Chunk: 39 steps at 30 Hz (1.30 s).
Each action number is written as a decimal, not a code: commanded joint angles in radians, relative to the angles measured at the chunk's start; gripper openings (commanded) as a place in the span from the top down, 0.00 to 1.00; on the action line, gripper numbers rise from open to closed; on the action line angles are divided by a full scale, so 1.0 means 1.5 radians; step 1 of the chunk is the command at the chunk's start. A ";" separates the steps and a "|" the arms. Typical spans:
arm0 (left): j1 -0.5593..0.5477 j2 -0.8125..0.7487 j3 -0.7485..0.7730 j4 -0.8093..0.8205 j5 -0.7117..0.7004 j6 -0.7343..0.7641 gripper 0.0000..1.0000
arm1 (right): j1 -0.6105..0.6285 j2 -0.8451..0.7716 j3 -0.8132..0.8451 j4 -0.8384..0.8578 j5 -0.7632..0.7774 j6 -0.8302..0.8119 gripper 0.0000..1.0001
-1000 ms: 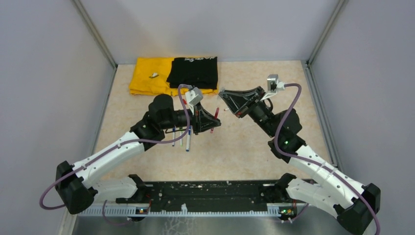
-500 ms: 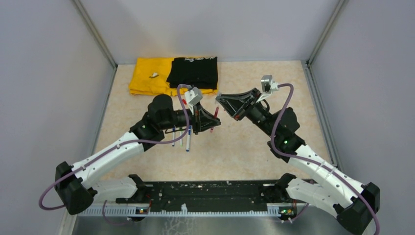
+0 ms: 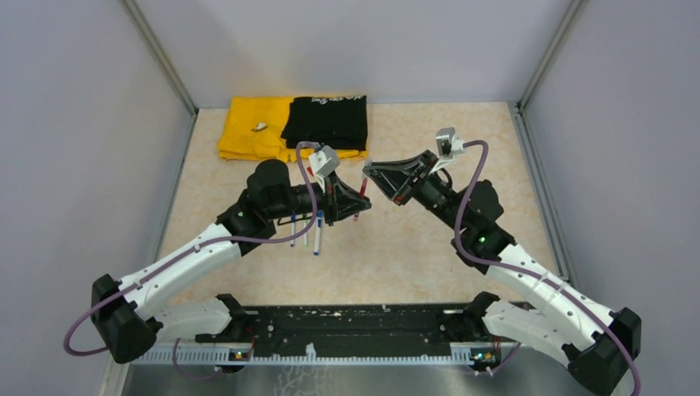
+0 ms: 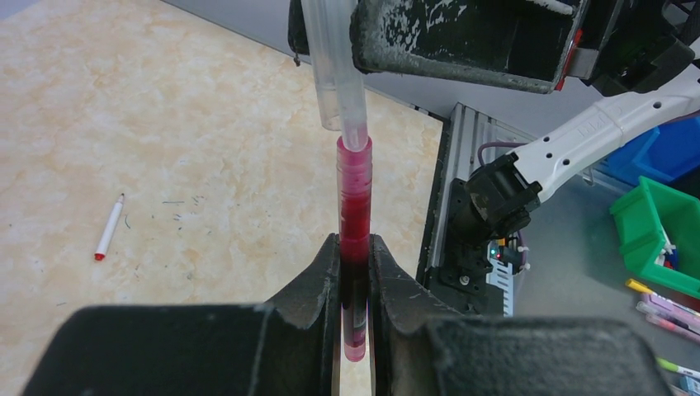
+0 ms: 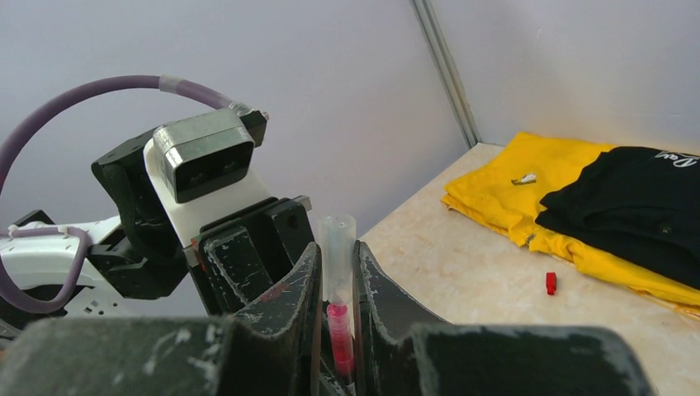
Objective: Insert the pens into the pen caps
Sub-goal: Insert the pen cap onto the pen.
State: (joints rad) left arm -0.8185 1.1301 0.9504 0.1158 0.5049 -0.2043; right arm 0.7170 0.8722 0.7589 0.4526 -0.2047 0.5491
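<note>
Near edge: both arm bases sit bolted to a black rail (image 3: 355,334). The arms reach inward over the beige worktop (image 3: 413,256) and meet at its middle.

Under the left forearm three loose pens (image 3: 317,235) lie side by side on the worktop, white barrels with coloured ends. A further white pen with a red tip (image 4: 109,227) lies alone, well apart from the tools.

Left tool (image 4: 355,244): jaws pressed in on a translucent red pen (image 4: 355,190), pinching its lower half. The pen stands up between the fingers and is lifted clear of the worktop.

Right tool (image 5: 337,252): jaws closed on a clear tube (image 5: 337,235), gripped across its width. Whether this piece is a cap or a barrel cannot be told. Its narrow end meets the top of the red pen and the two line up end to end. How far one sits inside the other is not clear.

Beyond the tools a small red cap (image 5: 551,283) lies on the worktop just in front of the cloths. At the far edge lie a folded yellow cloth (image 3: 248,132) and a folded black cloth (image 3: 326,124) that overlaps it. A small pale object (image 3: 259,127) rests on the yellow one.
</note>
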 commanded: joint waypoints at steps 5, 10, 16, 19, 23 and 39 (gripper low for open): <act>-0.003 -0.015 0.009 0.014 -0.011 0.009 1.00 | -0.005 -0.008 0.015 0.014 -0.020 -0.009 1.00; -0.004 -0.022 0.002 0.031 -0.028 -0.003 1.00 | -0.005 0.000 0.011 0.012 -0.043 -0.007 1.00; -0.003 -0.021 0.003 0.046 -0.044 -0.015 1.00 | -0.006 0.007 0.010 0.000 -0.066 -0.012 1.00; -0.003 -0.021 0.006 0.053 -0.048 -0.019 1.00 | -0.005 0.010 0.006 -0.009 -0.068 -0.015 1.00; -0.004 -0.019 0.013 0.062 -0.048 -0.023 1.00 | -0.005 0.016 -0.001 -0.017 -0.070 -0.021 1.00; -0.003 -0.022 0.018 0.076 -0.053 -0.036 1.00 | -0.005 0.024 -0.023 -0.050 -0.066 -0.065 1.00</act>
State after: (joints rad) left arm -0.8204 1.1217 0.9493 0.1196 0.4381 -0.2520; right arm 0.7105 0.8917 0.7567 0.4416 -0.2615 0.4717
